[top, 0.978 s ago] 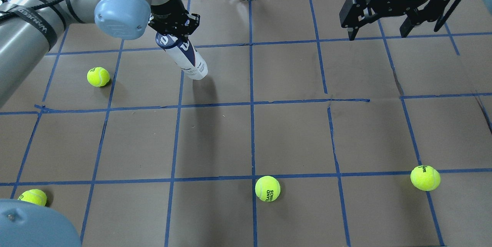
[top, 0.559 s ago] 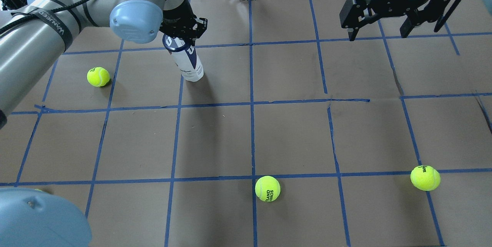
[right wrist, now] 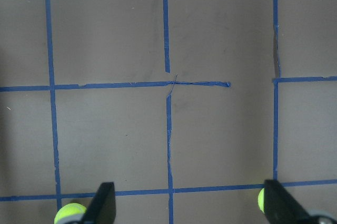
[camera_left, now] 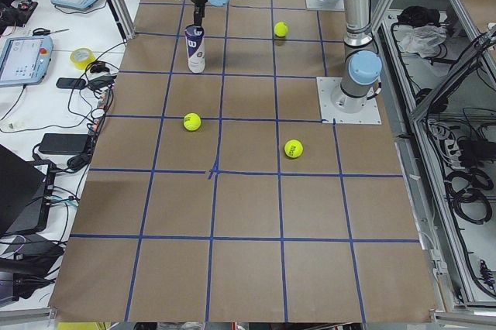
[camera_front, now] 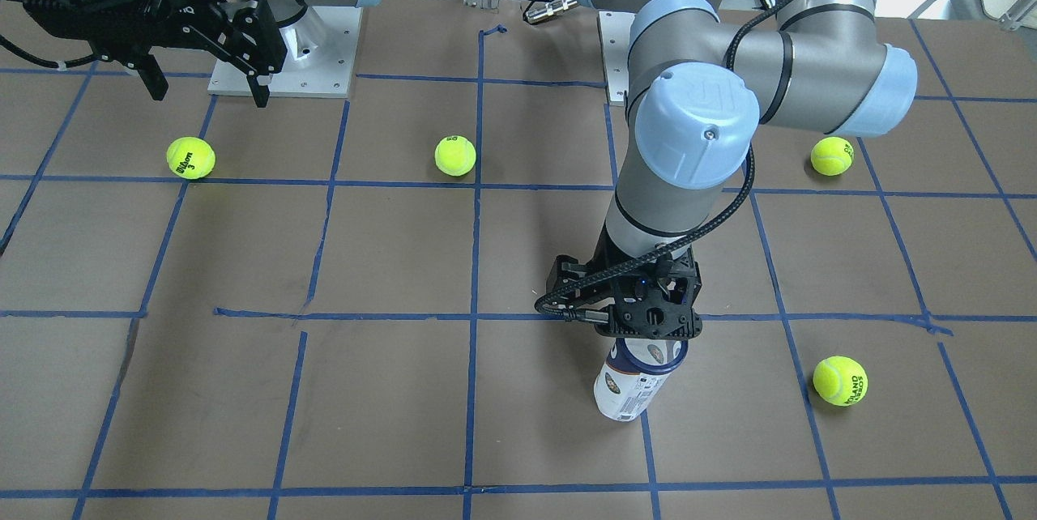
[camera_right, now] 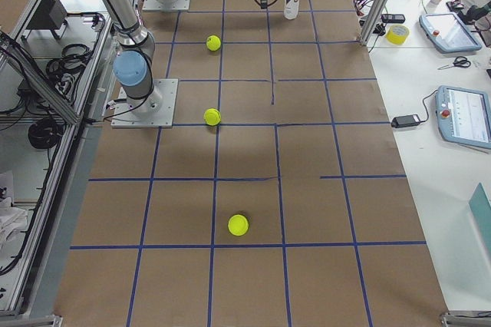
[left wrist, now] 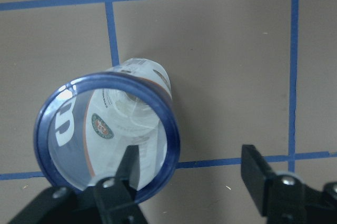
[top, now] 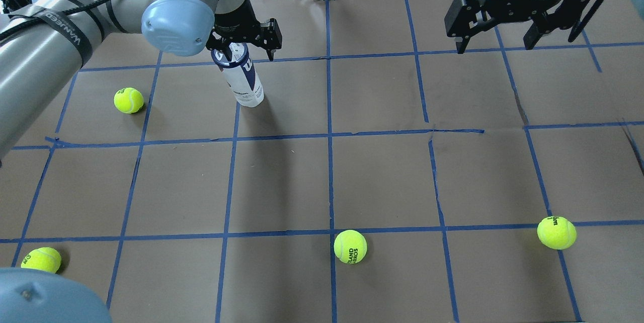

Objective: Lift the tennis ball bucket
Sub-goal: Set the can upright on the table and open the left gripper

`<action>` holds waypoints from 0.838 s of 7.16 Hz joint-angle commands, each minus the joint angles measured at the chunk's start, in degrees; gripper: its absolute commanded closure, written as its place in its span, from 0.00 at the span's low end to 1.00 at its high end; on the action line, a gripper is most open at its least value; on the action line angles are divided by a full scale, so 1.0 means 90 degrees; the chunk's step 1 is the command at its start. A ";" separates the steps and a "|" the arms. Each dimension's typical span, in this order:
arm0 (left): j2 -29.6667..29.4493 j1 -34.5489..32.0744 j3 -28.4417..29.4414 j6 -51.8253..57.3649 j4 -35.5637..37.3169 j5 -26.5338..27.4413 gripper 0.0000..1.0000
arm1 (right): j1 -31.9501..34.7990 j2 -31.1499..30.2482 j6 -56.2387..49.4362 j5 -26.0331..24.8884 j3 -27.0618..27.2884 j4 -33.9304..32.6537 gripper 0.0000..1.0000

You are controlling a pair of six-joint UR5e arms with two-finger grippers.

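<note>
- 1 tennis ball bucket (top: 244,79), a slim clear plastic tube with a white-and-navy label and a dark blue rim, stands on its base on the worktop (top: 382,182). The worktop is brown paper crossed by blue tape lines. The bucket is on the robot's left half, nearer the edge opposite the robot than the robot's own edge.
- 2 black grippers are in view.
- The left gripper (top: 242,50) hangs directly over the bucket's open mouth with its jaws released and spread. In the left wrist view 1 finger (left wrist: 129,167) overlaps the inside of the rim, and the other finger (left wrist: 257,170) is well apart from the bucket. I cannot tell whether the first finger touches the rim.
- The right gripper (top: 494,46) hovers over the right half, its jaws spread wide around nothing.
- 5 yellow-green felt tennis balls lie well apart from one another.
- 1 ball (top: 129,100) is near the bucket, on its left-end side.
- 3 balls sit in a row along the robot's edge: 1 ball (top: 41,259) on the left half, 1 ball (top: 350,246) about midway, and 1 ball (top: 556,232) on the right half.
- The 5th ball (camera_right: 238,225) shows only in the right side view, farther toward the worktop's right end.
</note>
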 commanded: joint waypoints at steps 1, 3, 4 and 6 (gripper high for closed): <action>0.0327 -0.0043 0.0163 -0.0050 -0.0562 0.0010 0.00 | -0.0001 0.0000 0.0000 0.0000 0.0000 0.0000 0.00; 0.0591 0.0035 0.0543 -0.0011 -0.1382 0.0000 0.00 | -0.0001 0.0000 0.0000 0.0000 0.0000 0.0010 0.00; 0.0747 0.0219 0.0564 0.0057 -0.1502 0.0000 0.00 | 0.0009 0.0000 0.0000 0.0000 0.0000 0.0010 0.00; 0.1098 0.0823 0.0496 0.0396 -0.1746 -0.0078 0.00 | -0.0001 0.0000 0.0000 0.0000 0.0000 0.0020 0.00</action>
